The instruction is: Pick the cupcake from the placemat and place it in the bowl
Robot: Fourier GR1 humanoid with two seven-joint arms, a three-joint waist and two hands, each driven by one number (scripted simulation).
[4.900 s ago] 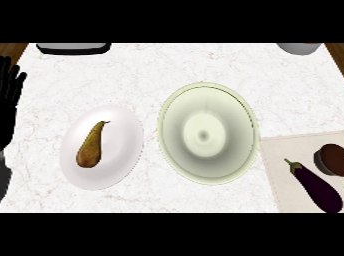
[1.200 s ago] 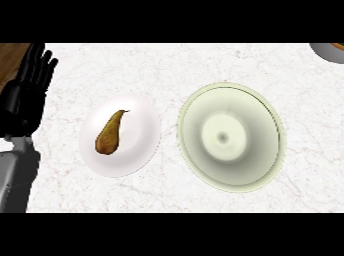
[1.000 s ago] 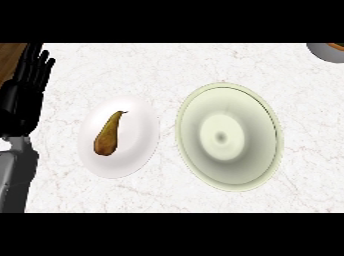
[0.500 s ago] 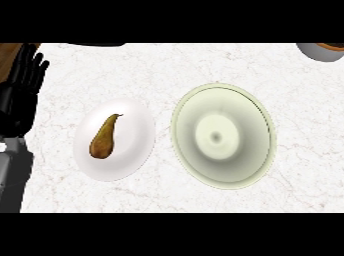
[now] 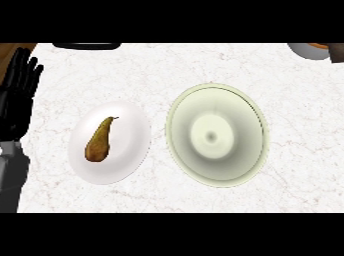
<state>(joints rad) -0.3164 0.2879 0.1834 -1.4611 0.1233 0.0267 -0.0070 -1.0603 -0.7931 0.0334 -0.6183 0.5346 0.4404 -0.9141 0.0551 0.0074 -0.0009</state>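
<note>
Since the earliest picture the placemat with its eggplant and cupcake has gone off past 3 o'clock. The bowl [image 5: 216,135] and pear plate [image 5: 110,142] now sit further toward 3 o'clock.

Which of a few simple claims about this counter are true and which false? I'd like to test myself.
1. A pear lies on the white plate. True.
2. The pale green bowl holds a cupcake. False: it is empty.
3. The bowl stands to the right of the plate. True.
4. The left hand is curled round the pear. False: it rests open at the left edge, fingers up, away from the plate.
5. The right hand is above the bowl. False: no right hand shows.
</note>
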